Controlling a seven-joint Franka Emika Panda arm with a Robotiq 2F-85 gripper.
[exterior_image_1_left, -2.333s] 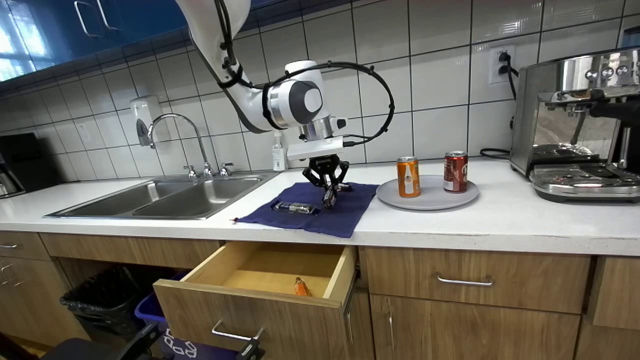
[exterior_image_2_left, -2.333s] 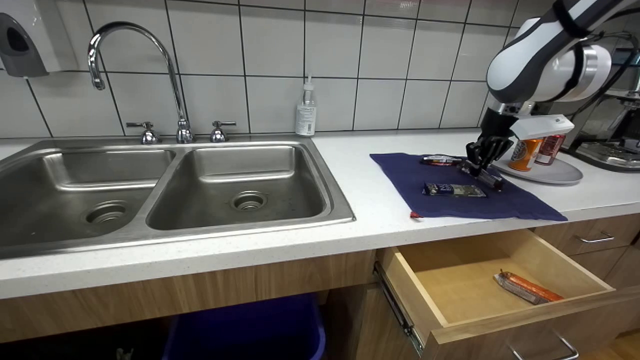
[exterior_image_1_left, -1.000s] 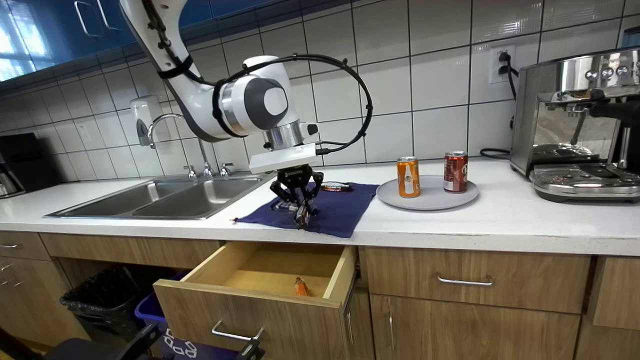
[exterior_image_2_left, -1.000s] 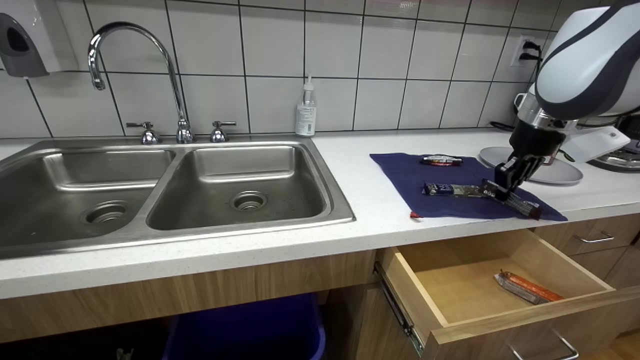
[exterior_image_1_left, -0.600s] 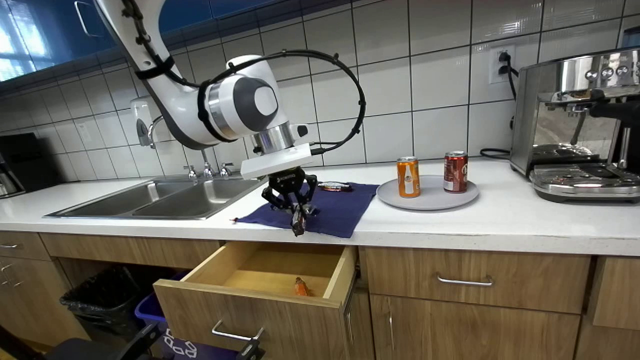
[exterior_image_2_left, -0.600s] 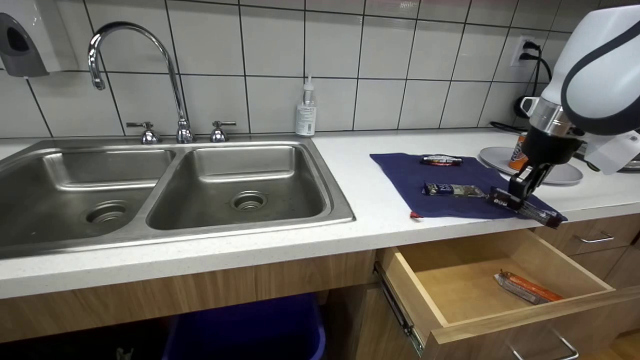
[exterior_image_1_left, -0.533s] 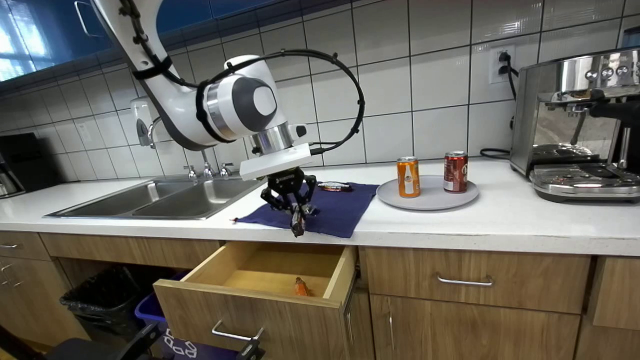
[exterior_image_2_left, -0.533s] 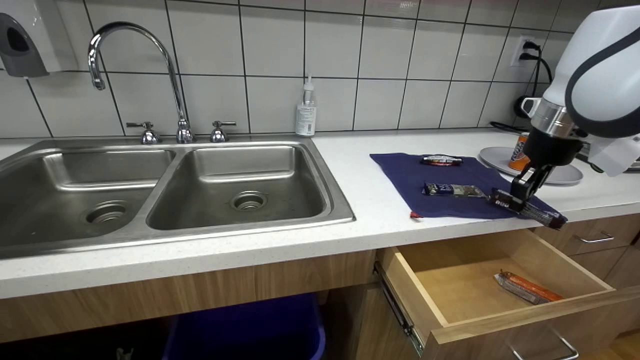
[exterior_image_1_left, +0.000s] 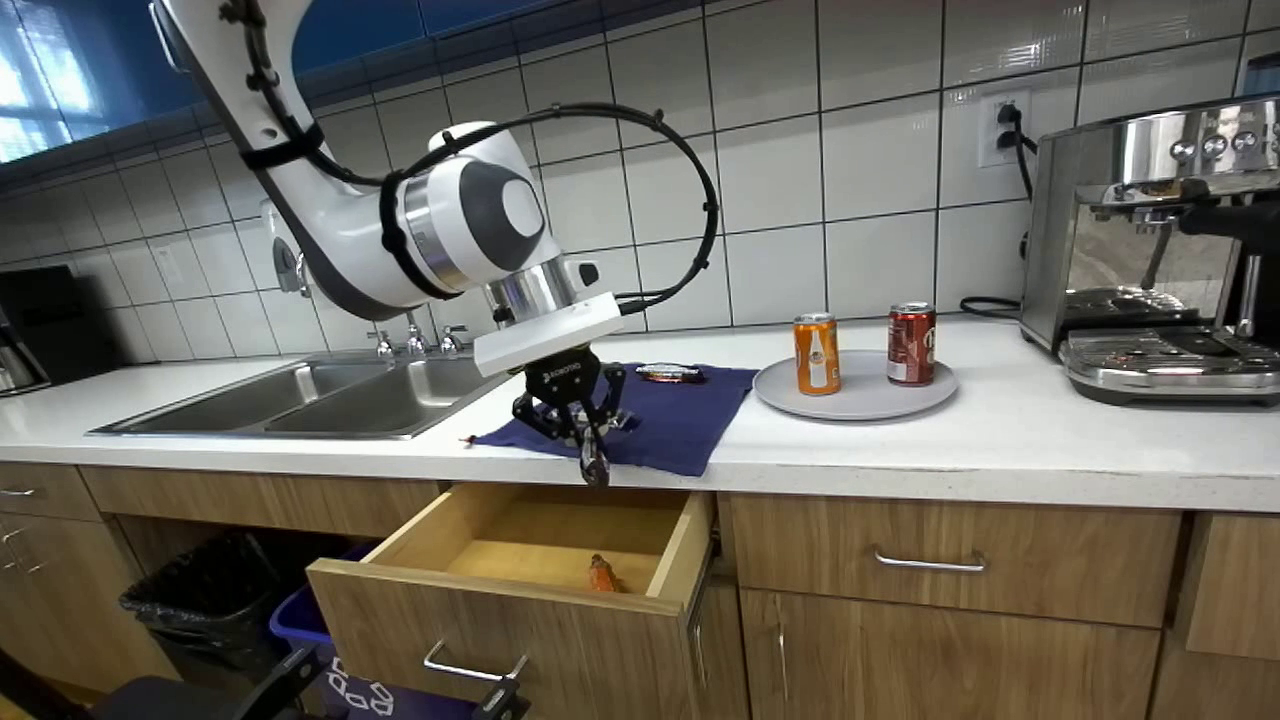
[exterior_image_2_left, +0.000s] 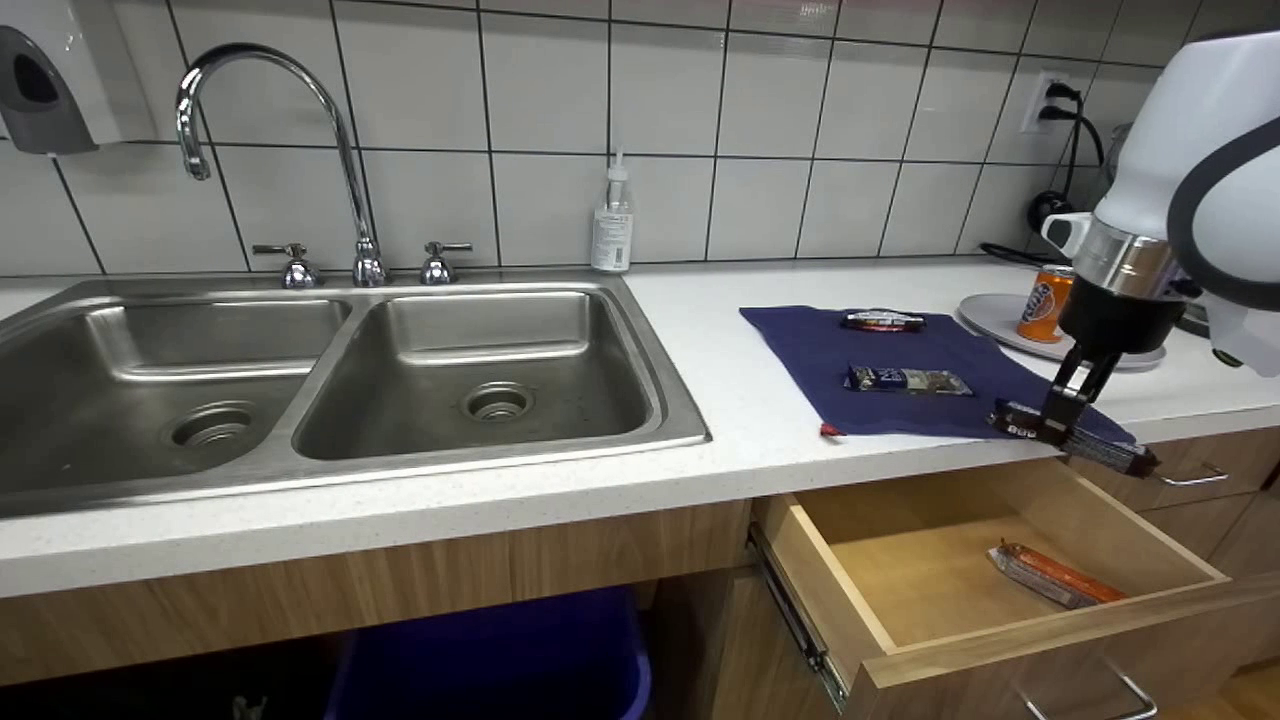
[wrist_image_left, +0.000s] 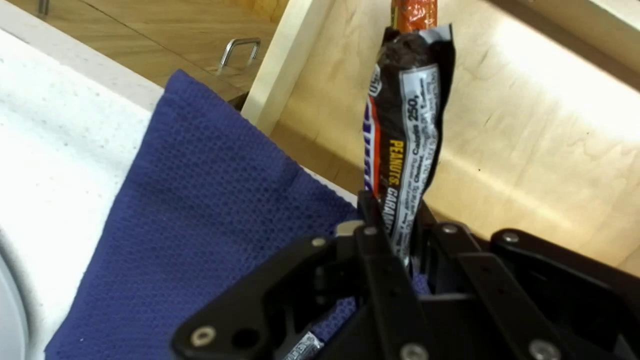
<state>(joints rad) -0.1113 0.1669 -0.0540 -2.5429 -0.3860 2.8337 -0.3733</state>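
"Wrist view: what are the fingers clamping?"
"A dark-wrapped bar, above the edge of the cloth; it is partly hiding the orange-wrapped bar lying in the drawer."

Near edge of cloth: candy bar, middle hidden by gripper in exterior view. On cloth: wrapped bar, cut by wrist view's bottom edge. Beside cloth: plate, cut by left edge.
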